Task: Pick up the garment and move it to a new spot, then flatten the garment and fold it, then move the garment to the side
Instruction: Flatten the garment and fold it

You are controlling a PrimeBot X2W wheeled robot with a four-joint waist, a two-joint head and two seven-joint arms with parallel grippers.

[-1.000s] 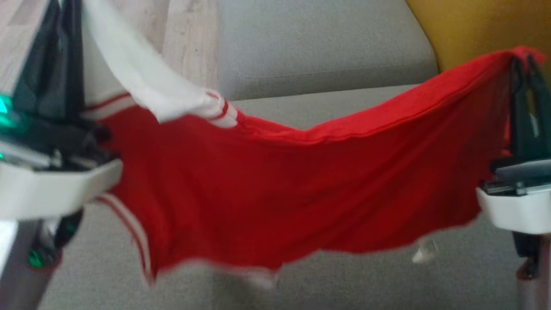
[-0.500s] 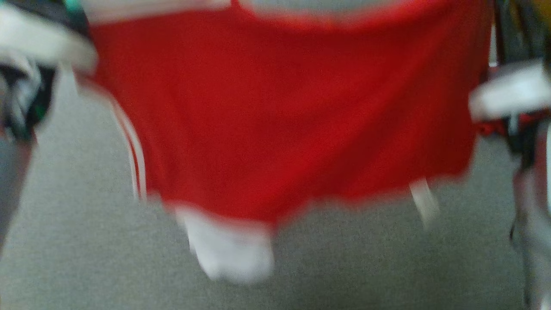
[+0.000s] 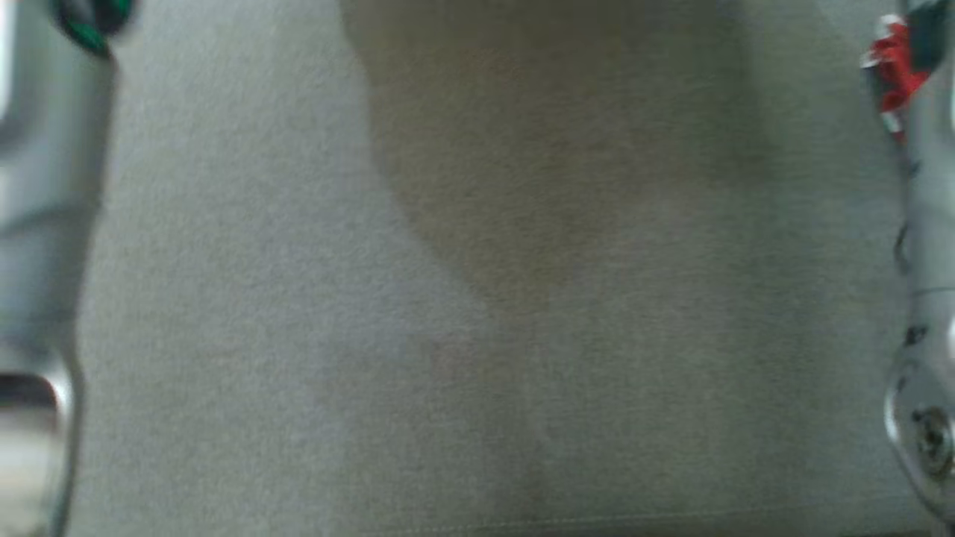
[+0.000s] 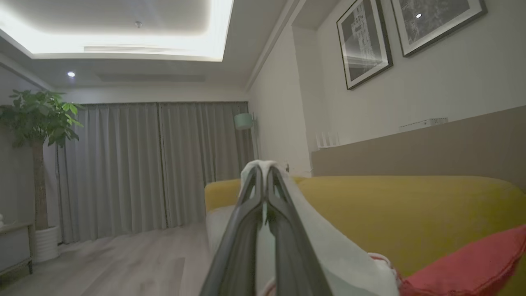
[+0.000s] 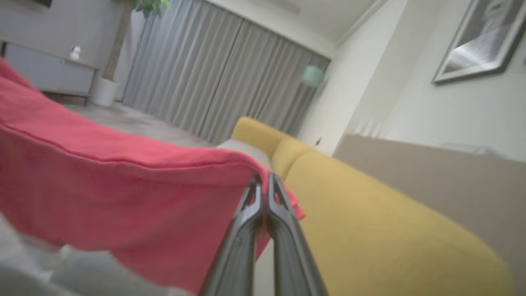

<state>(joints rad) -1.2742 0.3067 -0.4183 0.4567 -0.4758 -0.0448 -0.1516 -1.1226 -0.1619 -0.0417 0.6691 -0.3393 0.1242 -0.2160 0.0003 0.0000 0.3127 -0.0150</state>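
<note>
Left gripper first: we have it clenched, its 2 dark fingers pressed together at the tips on a white fold of the garment. That white cloth pokes up just past the fingertips and drapes down along the right-hand finger in the left wrist view. It meets the red part at the lower right corner of that view.

Our right gripper is likewise clamped tight, pinching the red cloth at a corner of its stitched hem. From that grip the cloth spreads away to the left of the right wrist view as a hanging red sheet, so the garment is held up off the seat, strung between our 2 grippers.

In the head view, which is blurred, we see our pale left forearm along the left edge and our right forearm along the right edge. A scrap of red cloth sits beside the right forearm near the top. Between the forearms lies the grey seat cushion, with a soft shadow across its upper middle.

Beyond the grippers stands the yellow sofa back. Farther off are grey curtains, a potted plant on the pale wood floor, and 2 framed pictures on the wall.
</note>
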